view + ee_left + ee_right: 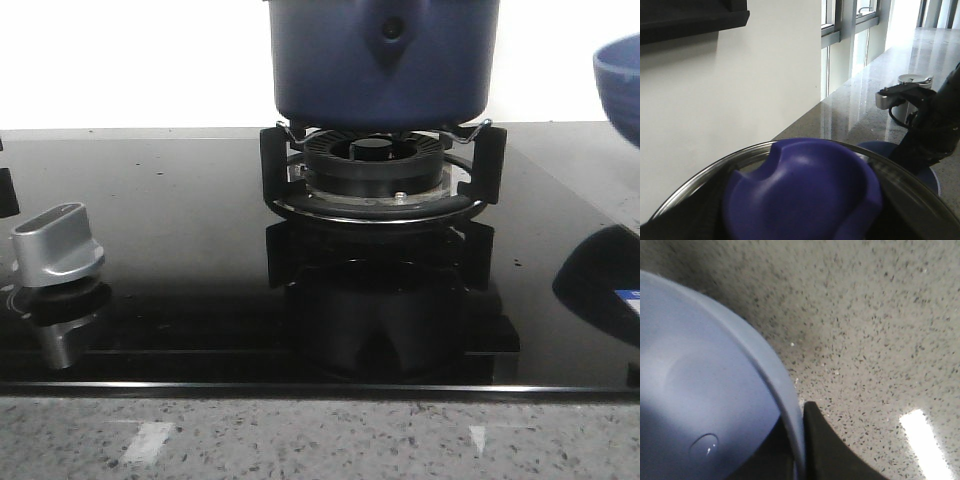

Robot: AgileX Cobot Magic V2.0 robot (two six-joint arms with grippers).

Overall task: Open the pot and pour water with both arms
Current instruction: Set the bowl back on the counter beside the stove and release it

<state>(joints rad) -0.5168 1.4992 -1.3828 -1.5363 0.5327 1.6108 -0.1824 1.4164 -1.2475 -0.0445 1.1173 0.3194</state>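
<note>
**Camera placement**

Front view: low, close, level with the stove's front edge, facing the pot (385, 60). Left wrist: pressed against the lid knob (805, 192), looking along the counter. Right wrist: straight down onto the bowl (700, 390) rim, shared with front view's right edge.

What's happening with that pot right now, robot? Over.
Right tool clamped on light-blue bowl rim. Left tool grip unclear; blue lid knob fills its view. Dark navy round pot sits on black burner grate.
</note>
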